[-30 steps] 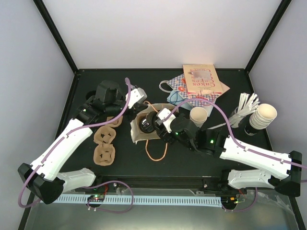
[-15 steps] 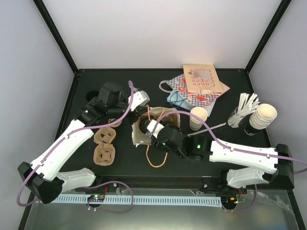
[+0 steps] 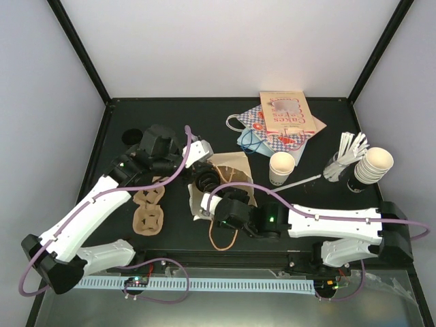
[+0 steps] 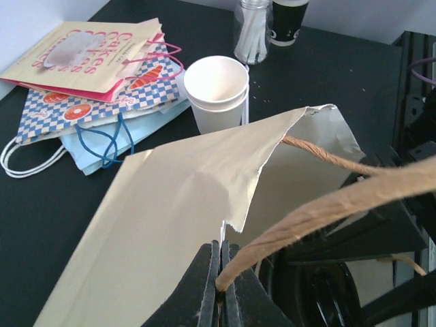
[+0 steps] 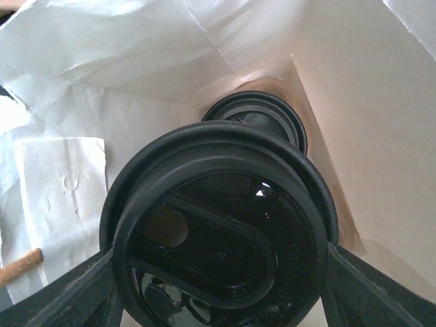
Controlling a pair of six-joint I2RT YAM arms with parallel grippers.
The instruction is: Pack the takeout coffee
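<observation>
The nearest trouble sat in my right gripper (image 5: 218,300). The coffee (image 5: 218,238), its black lid facing me, was already inside the paper bag (image 5: 354,136), and a second black lid (image 5: 255,117) lay just beyond it, deeper in. If I pushed on along the same line, I judged the two could knock together and one might tip or pop its lid. I could not tell how squarely the cup sat, so letting go carelessly might have let it roll and leak. The crumpled wall close on the left could also snag a finger as I drew out and drag the bag with it. My right fingers (image 5: 54,300) pressed on both sides of the cup, spread only as wide as the cup and gripping nothing else. My left gripper (image 4: 219,272) was pinched tight on the bag's twisted handle (image 4: 327,204), jaws nearly together, holding the mouth up. If that slipped, the flap would drop across the opening. Farther off stood a lidless cup (image 4: 216,85) and some printed bags (image 4: 88,75), well apart.
</observation>
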